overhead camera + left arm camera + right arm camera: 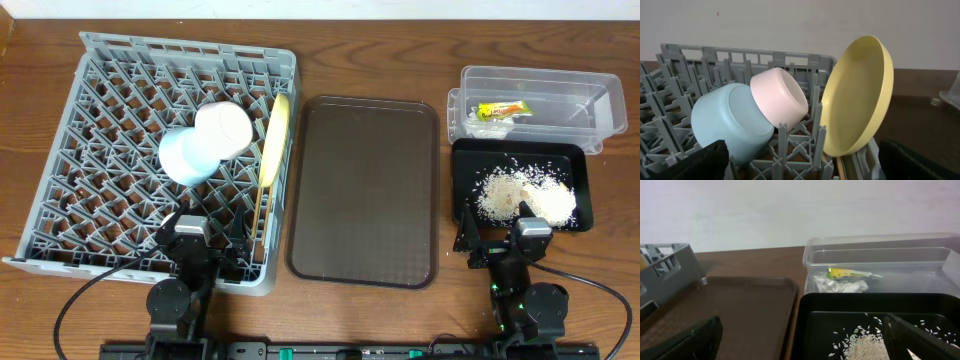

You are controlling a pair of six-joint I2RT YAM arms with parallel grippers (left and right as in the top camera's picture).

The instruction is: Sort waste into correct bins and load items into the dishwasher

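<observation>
Wrapper (847, 273), green-yellow-orange with print too small to read, lies with whitish scraps (840, 285) in clear tub (545, 85); rice grains (495, 200) heaped in black tray (585, 185). Yellow plate (860, 95) stands on edge beside tipped blue bowl (727, 122) and smaller pale bowl (780, 95) in grey rack (100, 120). Left gripper (800, 165) and right gripper (802, 345): fingers wide apart, empty, cut off at frame corners.

dish rack (120, 80) grey, lattice | plate (274, 140) pale yellow | larger bowl (188, 155) light blue | smaller bowl (222, 128) white (pinkish up close) | serving tray (365, 190) brown | tub (600, 100) clear | wrapper (500, 110) green-yellow-orange | shallow tray (470, 165) black | grains (500, 200) white
</observation>
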